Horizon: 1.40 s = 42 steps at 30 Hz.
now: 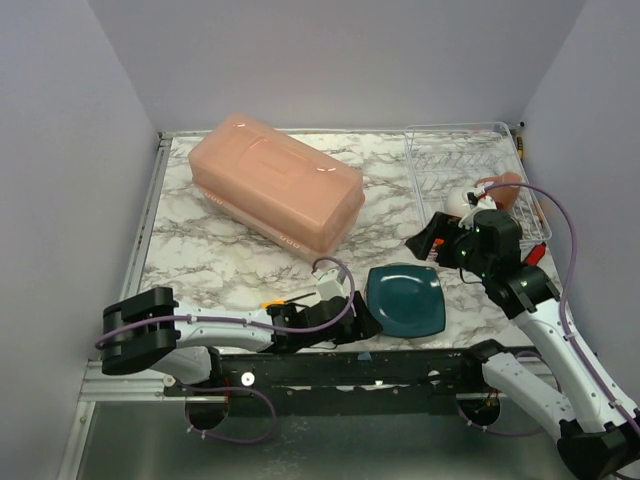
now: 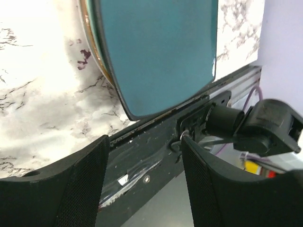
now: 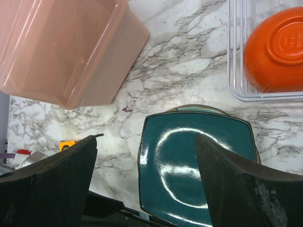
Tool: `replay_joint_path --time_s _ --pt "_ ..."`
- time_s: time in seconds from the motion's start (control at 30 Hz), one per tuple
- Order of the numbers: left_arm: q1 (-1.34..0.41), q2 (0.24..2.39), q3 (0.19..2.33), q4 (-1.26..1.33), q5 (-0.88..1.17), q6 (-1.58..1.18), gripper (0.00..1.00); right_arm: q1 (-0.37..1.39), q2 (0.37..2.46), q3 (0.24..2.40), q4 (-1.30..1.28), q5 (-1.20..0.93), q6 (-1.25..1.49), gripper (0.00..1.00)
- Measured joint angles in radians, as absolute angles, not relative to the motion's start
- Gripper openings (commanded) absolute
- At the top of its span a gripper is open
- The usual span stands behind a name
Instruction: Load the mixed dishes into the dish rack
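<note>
The teal square plate lies flat at the table's near edge, on top of a round plate whose rim shows just beyond it. My left gripper is open and empty at the plate's left edge; in the left wrist view the plate lies ahead of its fingers. My right gripper is open and empty above the plate. The wire dish rack stands at the back right and holds an orange bowl, a pinkish mug and a white bowl.
A big pink plastic tub lies upside down at the back middle and left. A yellow tape measure sits near the front edge, left of the plates. The black front rail runs under the left gripper.
</note>
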State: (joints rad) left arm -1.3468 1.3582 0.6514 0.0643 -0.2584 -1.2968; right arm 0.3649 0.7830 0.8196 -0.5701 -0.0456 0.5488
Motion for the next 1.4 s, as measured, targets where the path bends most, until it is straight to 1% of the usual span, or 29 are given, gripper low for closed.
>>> replay_joint_path --time_s 0.27,0.33,0.47,0.57,0.67,0.87,1.0,1.1,1.23,1.4 --pt "-1.332 1.416 0.495 0.363 -0.275 -1.486 0.55 0.365 0.783 0.819 -0.57 -0.046 0.548 0.87" --pt "-1.327 1.458 0.474 0.447 -0.268 -1.522 0.52 0.365 0.783 0.818 -0.57 -0.046 0.548 0.87" --pt "-1.315 1.58 0.421 0.676 -0.238 -1.598 0.43 0.365 0.782 0.816 -0.57 -0.046 0.548 0.87" --pt "-1.315 1.701 0.396 0.85 -0.21 -1.652 0.42 0.365 0.782 0.816 -0.569 -0.046 0.548 0.87" --pt "-1.315 1.765 0.385 0.947 -0.199 -1.689 0.42 0.365 0.782 0.816 -0.569 -0.046 0.548 0.87" --pt "-1.314 1.77 0.373 1.001 -0.204 -1.708 0.41 0.365 0.782 0.816 -0.569 -0.046 0.548 0.87" --pt "-1.298 1.752 0.374 0.996 -0.206 -1.699 0.36 0.365 0.783 0.816 -0.569 -0.046 0.548 0.87" --pt "-1.287 1.748 0.388 0.992 -0.206 -1.687 0.3 0.365 0.785 0.816 -0.569 -0.046 0.548 0.87" --pt "-1.283 1.745 0.39 0.968 -0.205 -1.671 0.14 0.365 0.785 0.816 -0.569 -0.046 0.548 0.87" --pt "-1.277 1.705 0.39 0.906 -0.202 -1.624 0.06 0.365 0.786 0.816 -0.569 -0.046 0.548 0.87"
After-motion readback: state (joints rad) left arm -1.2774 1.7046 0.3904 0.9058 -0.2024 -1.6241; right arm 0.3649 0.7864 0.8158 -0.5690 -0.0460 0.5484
